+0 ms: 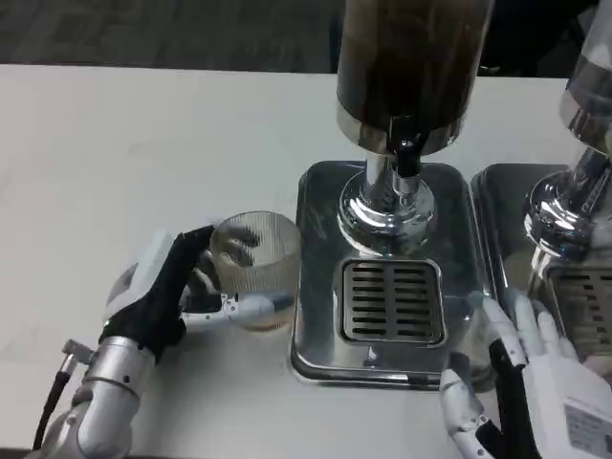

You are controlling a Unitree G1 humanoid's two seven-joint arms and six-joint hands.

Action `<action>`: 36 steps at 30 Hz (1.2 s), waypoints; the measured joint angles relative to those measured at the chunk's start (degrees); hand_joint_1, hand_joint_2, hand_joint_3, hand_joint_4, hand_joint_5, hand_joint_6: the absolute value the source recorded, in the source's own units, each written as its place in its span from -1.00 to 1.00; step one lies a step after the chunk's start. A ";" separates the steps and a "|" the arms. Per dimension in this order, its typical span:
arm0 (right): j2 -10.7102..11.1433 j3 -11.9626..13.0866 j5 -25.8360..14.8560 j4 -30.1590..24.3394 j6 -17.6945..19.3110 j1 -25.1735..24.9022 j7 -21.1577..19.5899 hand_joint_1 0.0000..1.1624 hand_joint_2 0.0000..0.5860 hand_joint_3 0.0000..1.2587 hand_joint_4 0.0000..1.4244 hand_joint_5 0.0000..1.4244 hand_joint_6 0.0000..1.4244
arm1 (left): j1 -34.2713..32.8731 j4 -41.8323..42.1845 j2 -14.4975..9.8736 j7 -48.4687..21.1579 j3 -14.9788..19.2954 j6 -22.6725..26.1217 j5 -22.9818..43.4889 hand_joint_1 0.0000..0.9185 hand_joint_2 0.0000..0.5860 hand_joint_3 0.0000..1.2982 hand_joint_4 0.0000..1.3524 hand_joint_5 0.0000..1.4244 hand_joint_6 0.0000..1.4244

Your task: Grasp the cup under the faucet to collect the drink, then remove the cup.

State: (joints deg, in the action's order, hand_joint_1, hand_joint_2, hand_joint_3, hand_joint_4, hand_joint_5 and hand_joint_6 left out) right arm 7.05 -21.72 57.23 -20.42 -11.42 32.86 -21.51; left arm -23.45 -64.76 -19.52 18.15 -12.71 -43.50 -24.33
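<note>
A clear ribbed cup point(256, 268) stands on the white table, just left of the dispenser's steel base point(320, 206). My left hand point(167, 282) wraps around it from the left, with fingers on its near and far sides. The dark drink dispenser point(409, 67) rises over the base, its black faucet point(406, 153) above the slotted drip grille point(392, 301). Nothing stands on the grille. My right hand point(535, 382) hovers at the base's near right corner, fingers spread and holding nothing.
A second dispenser point(588, 115) with its own steel base point(516, 220) and grille stands at the right edge. Bare white table point(115, 143) stretches to the left and behind the cup.
</note>
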 measured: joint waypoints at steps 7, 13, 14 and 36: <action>-0.27 -0.02 0.00 0.00 0.00 0.02 -0.01 -1.00 0.72 -0.80 -1.00 -1.00 -0.92 | -0.01 -0.03 0.07 1.87 -0.60 0.01 -1.11 0.41 -0.82 0.01 0.20 0.40 0.61; -0.32 -0.03 0.00 0.00 0.00 -0.09 -0.06 -1.00 0.72 -0.80 -1.00 -1.00 -0.91 | 0.00 -0.03 0.07 5.20 -1.42 0.43 -2.66 0.44 -0.84 0.17 0.37 0.55 0.74; -0.33 -0.03 0.00 0.00 0.00 -0.11 -0.07 -1.00 0.72 -0.80 -1.00 -1.00 -0.90 | 0.00 -0.02 0.07 5.66 -1.50 0.46 -2.98 0.44 -0.85 0.18 0.39 0.55 0.75; -0.28 0.10 -0.17 0.03 0.00 -0.50 -0.14 -1.00 0.72 -0.80 -1.00 -1.00 -0.89 | 1.18 0.28 0.28 11.32 -1.52 0.73 -3.62 0.47 -0.85 0.29 0.55 0.72 0.93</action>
State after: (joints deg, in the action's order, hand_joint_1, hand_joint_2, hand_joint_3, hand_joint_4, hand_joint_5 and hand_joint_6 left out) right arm 6.77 -21.62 57.06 -20.39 -11.42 32.35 -21.65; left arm -22.27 -64.48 -19.24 29.47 -14.23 -42.77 -27.95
